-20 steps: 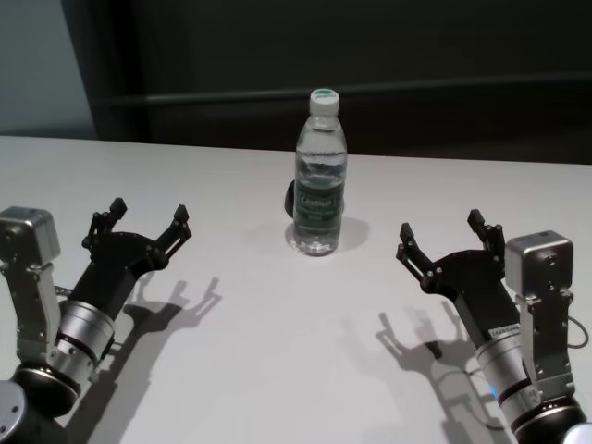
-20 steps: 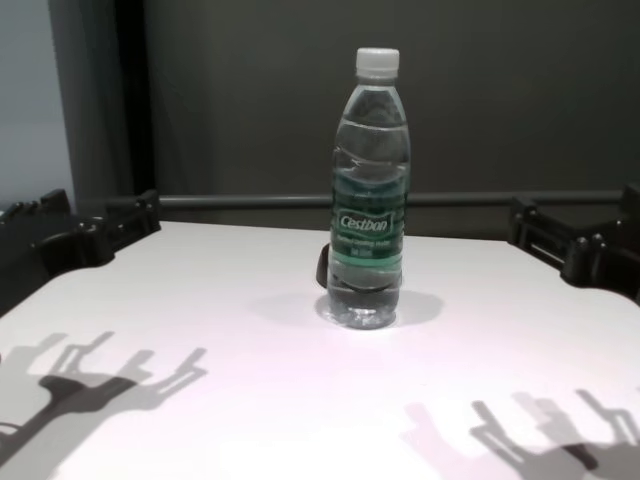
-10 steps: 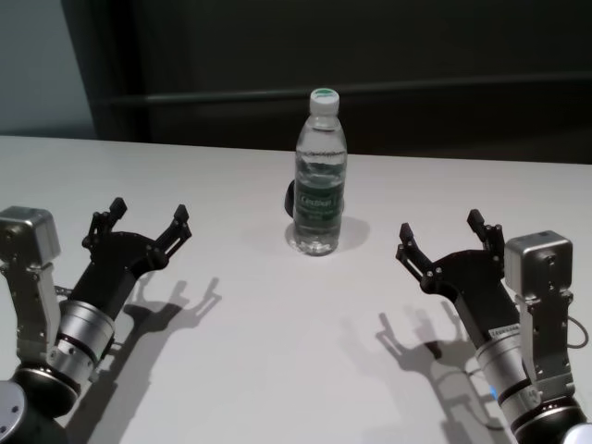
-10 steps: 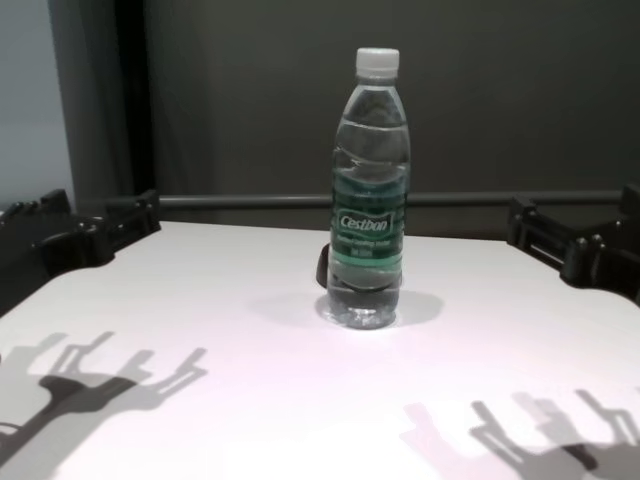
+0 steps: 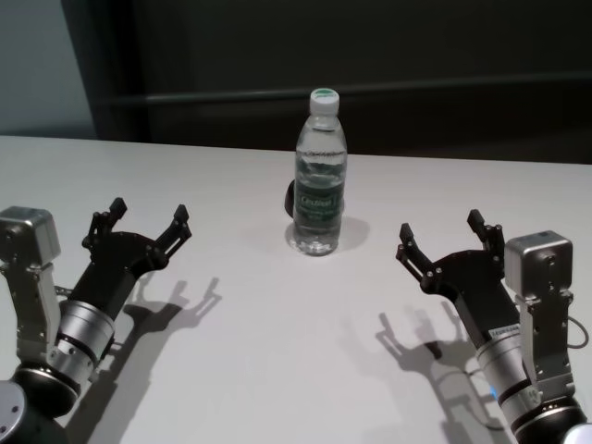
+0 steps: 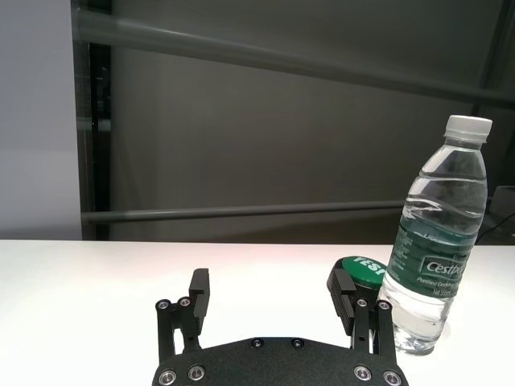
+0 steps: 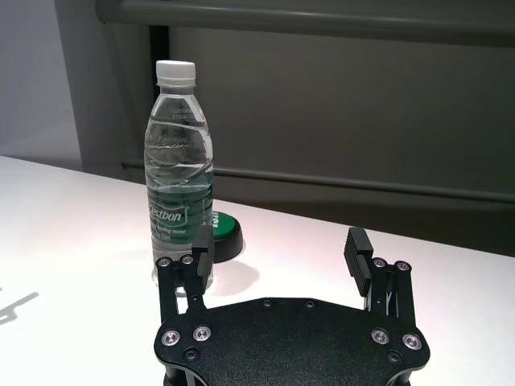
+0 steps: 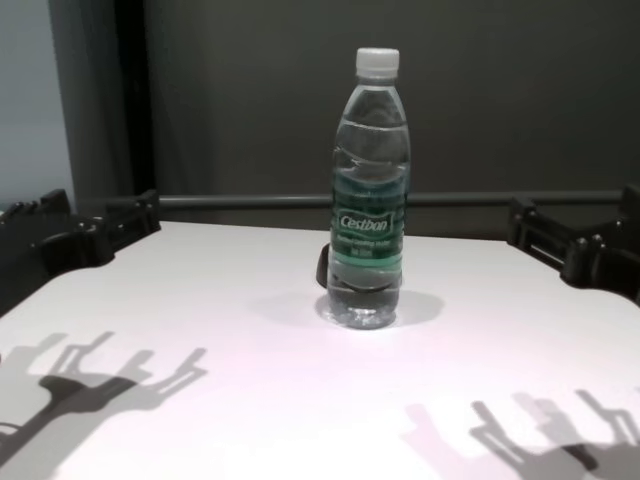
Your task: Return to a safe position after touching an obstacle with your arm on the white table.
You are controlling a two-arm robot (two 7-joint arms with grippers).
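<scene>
Bottle (image 5: 320,176): clear glossy plastic, ribbed, with a smooth white plastic cap (image 5: 323,100) and a green printed label (image 8: 369,228). Table (image 5: 277,351): smooth white top with a soft sheen. Left gripper (image 5: 143,222) and right gripper (image 5: 448,245): matt black fingers, brushed silver metal wrists. Wall (image 8: 250,100): matt dark grey, with a smooth rail (image 8: 250,200).

Lab-like: bare white table (image 5: 277,370), dark railed wall (image 5: 416,55)

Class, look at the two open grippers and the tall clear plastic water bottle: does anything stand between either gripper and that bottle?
Nothing visible does. Only bare white table lies between the left gripper, the right gripper and the bottle. A small dark green-topped lump sits behind it.
</scene>
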